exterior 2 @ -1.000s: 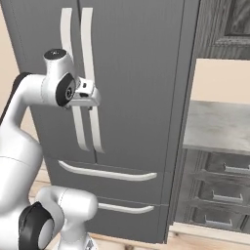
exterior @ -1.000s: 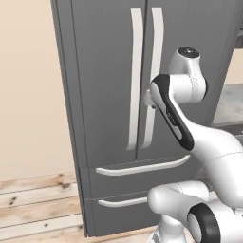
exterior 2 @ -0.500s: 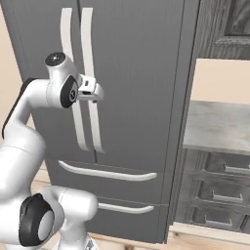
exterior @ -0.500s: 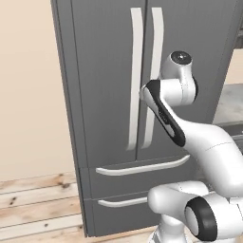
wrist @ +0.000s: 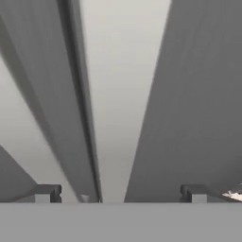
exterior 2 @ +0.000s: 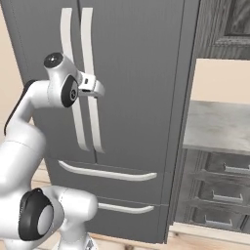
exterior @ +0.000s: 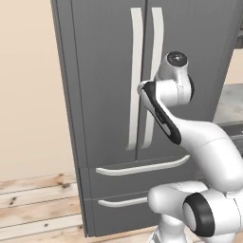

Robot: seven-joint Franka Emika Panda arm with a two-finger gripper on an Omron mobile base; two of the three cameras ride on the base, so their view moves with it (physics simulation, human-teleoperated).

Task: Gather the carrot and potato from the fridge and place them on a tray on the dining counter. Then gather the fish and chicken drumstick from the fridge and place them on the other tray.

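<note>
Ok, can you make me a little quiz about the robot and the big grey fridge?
1. True or false: the tall dark grey fridge has its doors shut.
2. The white arm's two-finger gripper is: A) open, B) shut on a carrot.
3. Fill in: the gripper is at the long pale ___ of the right door.

Key: 1 true. 2 A. 3 handle.

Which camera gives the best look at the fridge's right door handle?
Right base view: the right door handle shows nearly full length, with the open gripper at it. In the left base view the arm covers part; the hand view shows a blurred close-up.
</note>
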